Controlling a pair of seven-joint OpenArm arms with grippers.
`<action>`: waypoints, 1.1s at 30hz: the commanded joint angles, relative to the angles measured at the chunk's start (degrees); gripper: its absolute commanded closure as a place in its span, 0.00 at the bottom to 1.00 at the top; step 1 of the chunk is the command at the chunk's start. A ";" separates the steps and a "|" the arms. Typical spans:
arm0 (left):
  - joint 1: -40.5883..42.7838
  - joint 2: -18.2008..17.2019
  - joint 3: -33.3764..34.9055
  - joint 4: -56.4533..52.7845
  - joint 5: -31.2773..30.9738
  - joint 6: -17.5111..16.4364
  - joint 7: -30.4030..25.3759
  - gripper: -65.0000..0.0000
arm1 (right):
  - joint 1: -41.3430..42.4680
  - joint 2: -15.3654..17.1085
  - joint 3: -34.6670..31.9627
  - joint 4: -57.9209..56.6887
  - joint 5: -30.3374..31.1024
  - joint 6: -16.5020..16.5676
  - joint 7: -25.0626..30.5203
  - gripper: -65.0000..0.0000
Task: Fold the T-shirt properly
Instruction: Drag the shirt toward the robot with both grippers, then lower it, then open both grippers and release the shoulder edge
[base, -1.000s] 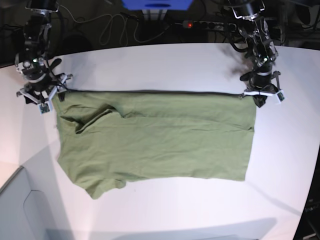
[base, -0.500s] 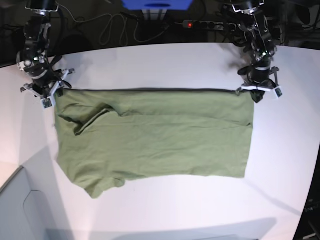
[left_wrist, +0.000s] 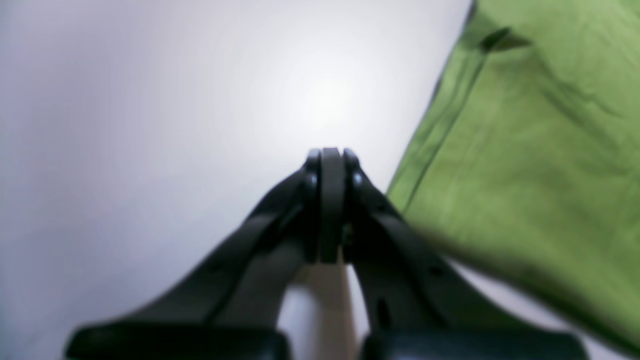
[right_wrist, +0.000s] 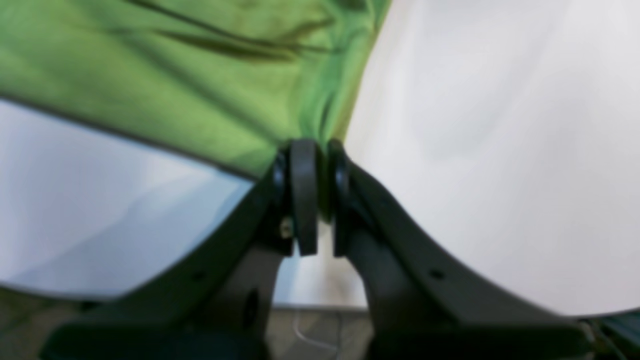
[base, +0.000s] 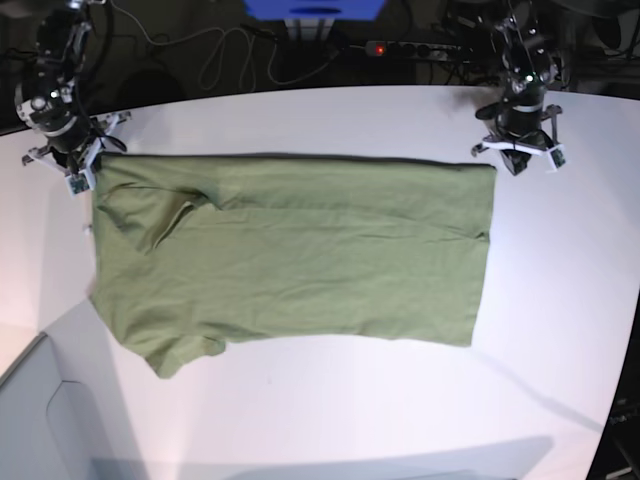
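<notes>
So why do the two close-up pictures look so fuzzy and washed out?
Left wrist view: hand and T-shirt blurred, glare on the table. Right wrist view: soft all over. Base view: sharper, arm shadows at bottom right.

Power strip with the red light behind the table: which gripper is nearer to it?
Left. The left gripper sits diagonally in front of the power strip; the right gripper is at the table's opposite end.

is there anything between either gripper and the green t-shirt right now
Nothing visible. The right gripper is shut on a far corner of the T-shirt. The left gripper is shut at the other far corner, cloth beside its tips.
</notes>
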 joint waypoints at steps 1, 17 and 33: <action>0.64 -0.21 -0.10 1.74 -0.23 -0.34 -1.22 1.00 | -0.21 0.69 0.18 1.93 0.61 0.87 1.10 1.00; 3.89 2.25 0.08 11.06 -0.32 0.01 -0.78 0.73 | -1.62 0.69 0.18 3.34 0.78 0.87 1.10 1.00; -0.06 1.64 7.29 2.18 -0.23 -0.34 -1.22 0.52 | -1.71 0.60 0.18 3.34 0.78 0.87 1.10 1.00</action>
